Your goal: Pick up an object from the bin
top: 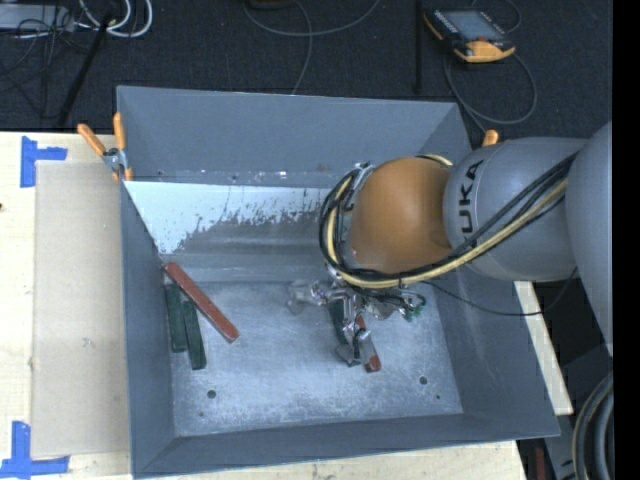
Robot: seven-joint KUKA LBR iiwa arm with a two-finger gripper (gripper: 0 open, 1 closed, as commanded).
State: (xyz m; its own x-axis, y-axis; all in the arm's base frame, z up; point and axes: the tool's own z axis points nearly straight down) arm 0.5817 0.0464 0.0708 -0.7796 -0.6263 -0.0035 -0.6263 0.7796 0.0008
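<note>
- The gripper hangs nose-down under the arm's orange cover. Its tip is at or just above the floor of the grey metal bin. A straight-down pose like this suits taking something that lies flat on the floor.
- Whether the gripper is spread, pressed together or pinching anything cannot be told, because from this angle its tip reads as one dark cluster.
- A small red-brown piece lies right at the gripper's tip, on the side toward the view's lower right, touching it or nearly so. From its position it is probably the thing to be picked, though nothing shows it clamped or raised off the floor.
- Well apart from the gripper, toward the view's left, a long red-brown bar lies slantwise across the upper ends of two dark green bars. The green bars lie side by side, and the red-brown bar seems to rest on top of them rather than flat on the floor.
- Above the gripper, black and yellow cables loop loosely round the cover, probably left slack so the wrist can turn freely.
- The floor around the gripper is otherwise bare but for a dark green piece right by its upper-left side, so a close and lift here could disturb that piece.
- As a judgement, the pick is at the grasp stage and the lift is not yet done.
</note>
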